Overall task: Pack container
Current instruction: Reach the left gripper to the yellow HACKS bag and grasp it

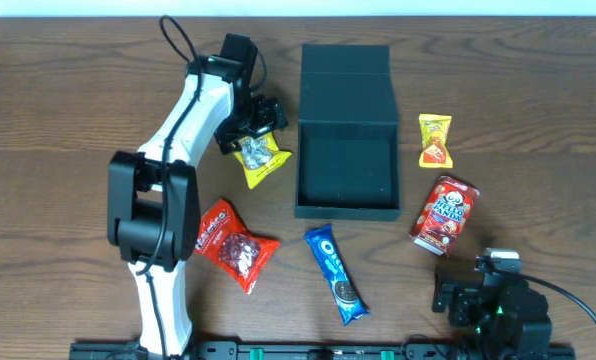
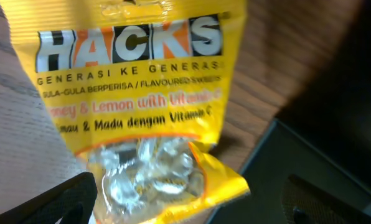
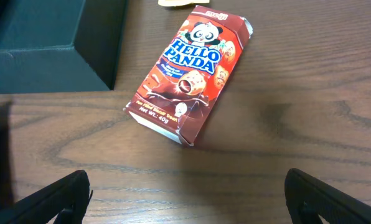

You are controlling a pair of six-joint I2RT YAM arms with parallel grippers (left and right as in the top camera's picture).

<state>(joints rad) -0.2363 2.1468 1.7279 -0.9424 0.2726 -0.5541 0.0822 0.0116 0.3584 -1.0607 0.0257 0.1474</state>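
My left claw (image 1: 261, 122) sits on the top end of the yellow Hacks bag (image 1: 261, 160). The bag fills the wrist view, and two dark fingers show at the lower left and lower right, but I cannot tell whether the claw is pinching the bag or just resting over it. In the overhead view the bag stretches toward 6 o'clock from the claw and lies just beside the box (image 1: 346, 150), which stands at the claw's 3 o'clock. The box is open, with its lid laid back flat at its 12 o'clock side. A red bag (image 1: 235, 245) lies on the table (image 1: 58, 120) at 7 o'clock of the box, and an Oreo pack (image 1: 336, 273) at 6 o'clock. My right claw (image 1: 468, 295) is spread wide and holds nothing. It is raised near the table edge, well apart from the box. The Hello Panda carton (image 1: 444, 215) lies flat at its 12 o'clock. A small yellow sachet (image 1: 435, 140) lies at 3 o'clock of the box.
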